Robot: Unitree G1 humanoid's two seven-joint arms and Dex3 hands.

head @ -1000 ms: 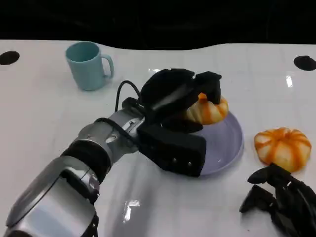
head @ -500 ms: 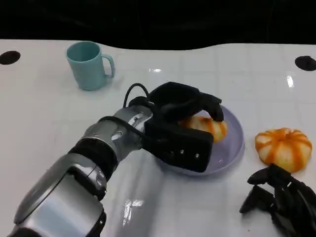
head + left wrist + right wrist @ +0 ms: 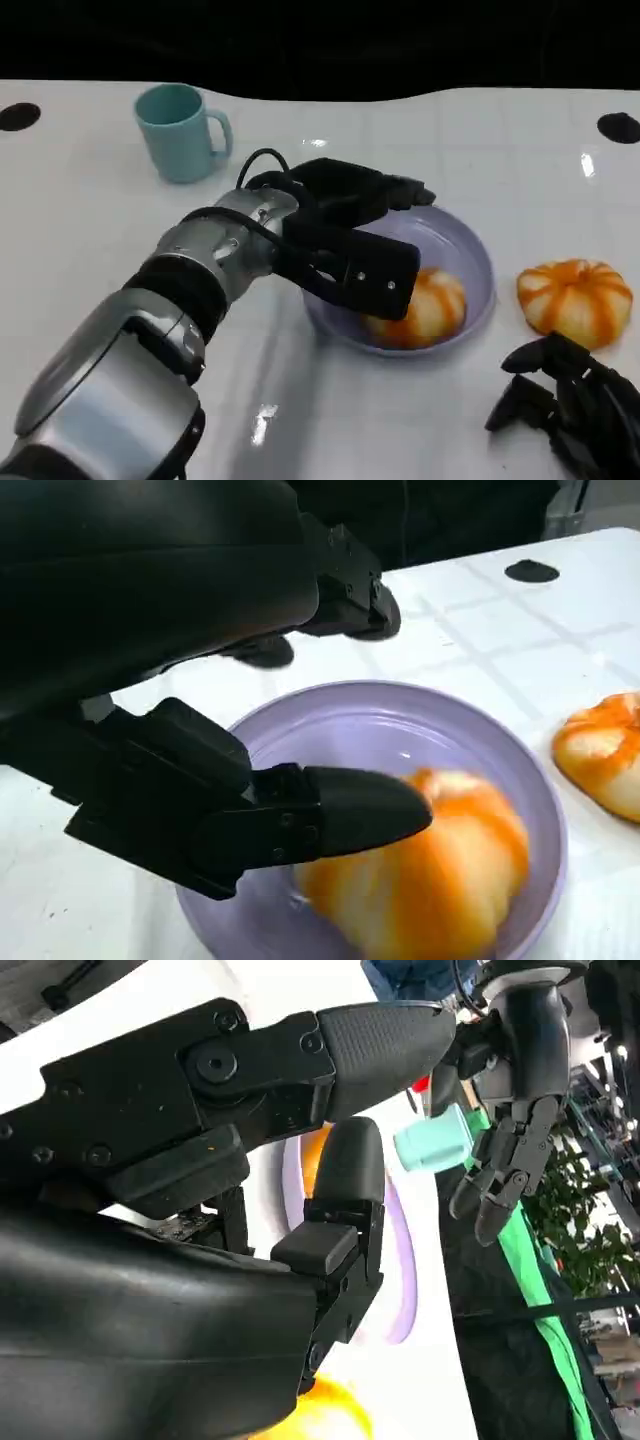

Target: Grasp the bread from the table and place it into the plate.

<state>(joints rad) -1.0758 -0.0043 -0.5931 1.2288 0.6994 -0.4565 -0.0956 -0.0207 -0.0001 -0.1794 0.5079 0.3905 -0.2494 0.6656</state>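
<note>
Orange-striped round bread roll (image 3: 418, 310) lies in the lavender plastic plate (image 3: 470, 250), just below the left hand (image 3: 345, 235), released with fingers apart. Right hand (image 3: 565, 405) rests on the tabletop, empty, fingers curled.

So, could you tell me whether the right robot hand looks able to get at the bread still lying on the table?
Probably yes. That bread lies on bare table just beyond the right robot hand, with nothing between them, and the left robot hand is over at the plate.

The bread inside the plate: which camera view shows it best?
The left wrist view: the bread lies large in the purple plate, though blurred. The head view shows it partly behind the left hand. The right wrist view shows only an orange sliver.
</note>
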